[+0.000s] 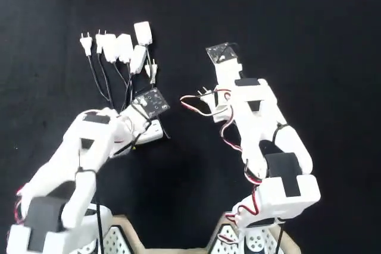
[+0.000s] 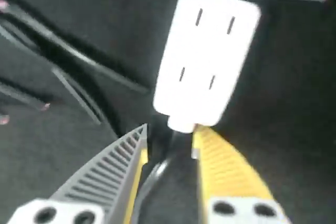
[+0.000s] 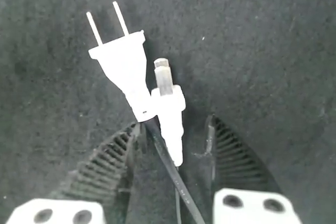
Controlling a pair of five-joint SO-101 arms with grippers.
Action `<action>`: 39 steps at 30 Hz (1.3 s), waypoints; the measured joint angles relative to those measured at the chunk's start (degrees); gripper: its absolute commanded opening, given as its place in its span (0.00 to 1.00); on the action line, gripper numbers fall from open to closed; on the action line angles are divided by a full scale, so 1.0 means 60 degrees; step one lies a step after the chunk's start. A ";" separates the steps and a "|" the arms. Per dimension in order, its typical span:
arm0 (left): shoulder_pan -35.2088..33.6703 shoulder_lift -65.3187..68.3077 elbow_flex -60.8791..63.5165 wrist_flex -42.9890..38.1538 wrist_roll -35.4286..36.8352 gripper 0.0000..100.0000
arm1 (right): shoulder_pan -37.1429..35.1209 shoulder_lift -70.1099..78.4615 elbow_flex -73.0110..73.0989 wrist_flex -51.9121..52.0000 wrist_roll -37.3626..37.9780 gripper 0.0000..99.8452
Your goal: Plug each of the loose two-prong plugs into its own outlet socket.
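left gripper [image 2: 170, 136] is part open and closing on the short neck of the white outlet socket [image 2: 205, 56]. the socket's face, with two pairs of slots, sticks out just past the fingertips. right gripper [image 3: 172, 125] is part open with nothing clearly pinched. a two-prong plug [image 3: 119, 64] and a second plug [image 3: 169, 114] lie touching in the gap, their black cord [image 3: 170, 174] running back between the fingers. might brush one finger, hard to say. the other plugs [image 1: 122, 49] sit bunched on the black table [image 1: 321, 57], beyond the left gripper.
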 measured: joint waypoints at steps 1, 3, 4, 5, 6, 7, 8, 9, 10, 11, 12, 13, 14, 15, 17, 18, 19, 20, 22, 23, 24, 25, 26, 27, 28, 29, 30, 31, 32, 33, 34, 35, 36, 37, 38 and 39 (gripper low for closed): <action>0.0000 0.0176 -0.0205 0.0205 0.0044 0.11 | 0.0000 0.0000 0.0000 0.0000 0.0000 0.19; 0.0015 0.0264 -0.0366 0.0352 0.0059 0.11 | 0.0000 0.0000 0.0000 0.0000 0.0000 0.19; 0.0073 0.0293 -0.0396 0.0396 0.0073 0.11 | 0.0000 0.0000 0.0000 0.0000 0.0000 0.19; 0.0132 0.0293 -0.0410 0.0425 0.0088 0.11 | 0.0000 0.0000 0.0000 0.0000 0.0000 0.19; 0.0190 0.0293 -0.0425 0.0469 0.0088 0.09 | 0.0000 0.0000 0.0000 0.0000 0.0000 0.19; 0.0220 0.0293 -0.0425 0.0484 0.0103 0.07 | 0.0000 0.0000 0.0000 0.0000 0.0000 0.19; 0.0220 0.0293 -0.0425 0.0484 0.0103 0.06 | 0.0000 0.0000 0.0000 0.0000 0.0000 0.19; 0.0264 0.0293 -0.0425 0.0527 0.0103 0.05 | 0.0000 0.0000 0.0000 0.0000 0.0000 0.19; 0.0278 0.0308 -0.0425 0.0615 0.0103 0.05 | 0.0000 0.0000 0.0000 0.0000 0.0000 0.19; 0.0278 0.0308 -0.0454 0.0777 0.0103 0.05 | 0.0000 0.0000 0.0000 0.0000 0.0000 0.19; 0.0278 0.0308 -0.0586 0.1011 0.0103 0.05 | 0.0000 0.0000 0.0000 0.0000 0.0000 0.19; 0.0293 0.0322 -0.0733 0.1289 0.0088 0.05 | 0.0000 0.0000 0.0000 0.0000 0.0000 0.19; 0.0278 0.0337 -0.0864 0.1568 0.0073 0.05 | 0.0000 0.0000 0.0000 0.0000 0.0000 0.19; 0.0249 0.0337 -0.1011 0.1832 0.0044 0.05 | 0.0000 0.0000 0.0000 0.0000 0.0000 0.19; 0.0264 0.0337 -0.1260 0.2330 0.0015 0.05 | 0.0000 0.0000 0.0000 0.0000 0.0000 0.19; 0.0264 0.0337 -0.1363 0.2564 0.0015 0.05 | 0.0000 0.0000 0.0000 0.0000 0.0000 0.19; 0.0264 0.0308 -0.1451 0.2725 0.0015 0.05 | 0.0000 0.0000 0.0000 0.0000 0.0000 0.19; 0.0264 0.0190 -0.1465 0.2960 0.0015 0.04 | 0.0000 0.0000 0.0000 0.0000 0.0000 0.19; 0.0308 -0.0278 -0.1465 0.3443 0.0015 0.03 | 0.0000 0.0000 0.0000 0.0000 0.0000 0.19; 0.0410 -0.0601 -0.1392 0.3546 0.0015 0.03 | 0.0000 0.0000 0.0000 0.0000 0.0000 0.19; 0.0571 -0.0952 -0.1260 0.3692 0.0015 0.03 | 0.0000 0.0000 0.0000 0.0000 0.0000 0.19; 0.0747 -0.1319 -0.1011 0.3810 0.0029 0.03 | 0.0000 0.0000 0.0000 0.0000 0.0000 0.19; 0.0967 -0.1729 -0.0689 0.3853 0.0088 0.03 | 0.0000 0.0000 0.0000 0.0000 0.0000 0.19; 0.1216 -0.2154 -0.0308 0.3927 0.0220 0.03 | 0.0000 0.0000 0.0000 0.0000 0.0000 0.19; 0.1465 -0.2564 0.0073 0.3971 0.0337 0.03 | 0.0000 0.0000 0.0000 0.0000 0.0000 0.19; 0.1670 -0.3018 0.0454 0.4000 0.0440 0.03 | 0.0000 0.0000 0.0000 0.0000 0.0000 0.19; 0.1817 -0.3458 0.0806 0.4000 0.0498 0.03 | 0.0000 0.0000 0.0000 0.0000 0.0000 0.19; 0.1905 -0.3897 0.1114 0.4015 0.0542 0.03 | 0.0000 0.0000 0.0000 0.0000 0.0000 0.19; 0.1963 -0.4308 0.1348 0.4015 0.0542 0.03 | 0.0000 0.0000 0.0000 0.0000 0.0000 0.19; 0.1978 -0.4674 0.1568 0.4044 0.0542 0.03 | 0.0000 0.0000 0.0000 0.0000 0.0000 0.19; 0.1978 -0.5040 0.1773 0.4147 0.0542 0.03 | 0.0000 0.0000 0.0000 0.0000 0.0000 0.19; 0.1963 -0.5363 0.1934 0.4381 0.0527 0.03 | 0.0000 0.0000 0.0000 0.0000 0.0000 0.19; 0.1963 -0.5700 0.2066 0.4659 0.0454 0.03 | 0.0000 0.0000 0.0000 0.0000 0.0000 0.19; 0.1919 -0.5993 0.2125 0.4850 0.0337 0.03 | 0.0000 0.0000 0.0000 0.0000 0.0000 0.19; 0.1802 -0.6300 0.2154 0.5070 0.0205 0.03 | 0.0000 0.0000 0.0000 0.0000 0.0000 0.19; 0.1670 -0.6623 0.2198 0.5304 0.0088 0.03 | 0.0000 0.0000 0.0000 0.0000 0.0000 0.19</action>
